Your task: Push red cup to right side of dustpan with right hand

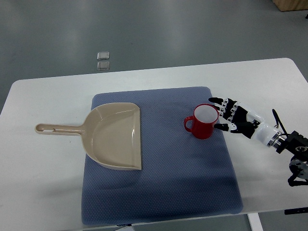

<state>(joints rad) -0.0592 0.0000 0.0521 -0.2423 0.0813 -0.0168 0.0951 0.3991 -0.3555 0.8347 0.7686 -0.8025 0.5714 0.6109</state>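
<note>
the cup stands upright on the mat, already to the right of the dustpan with a bare strip of mat between them, its handle turned toward the dustpan. our right hand is against the cup's far side from the dustpan, fingers spread and clamped on nothing. we judge the push is at contact or near its close; whether the fingers truly touch the cup we cannot tell. next we need only a gentle nudge, low on the wall so it does not tip. the left hand is out of view.
</note>
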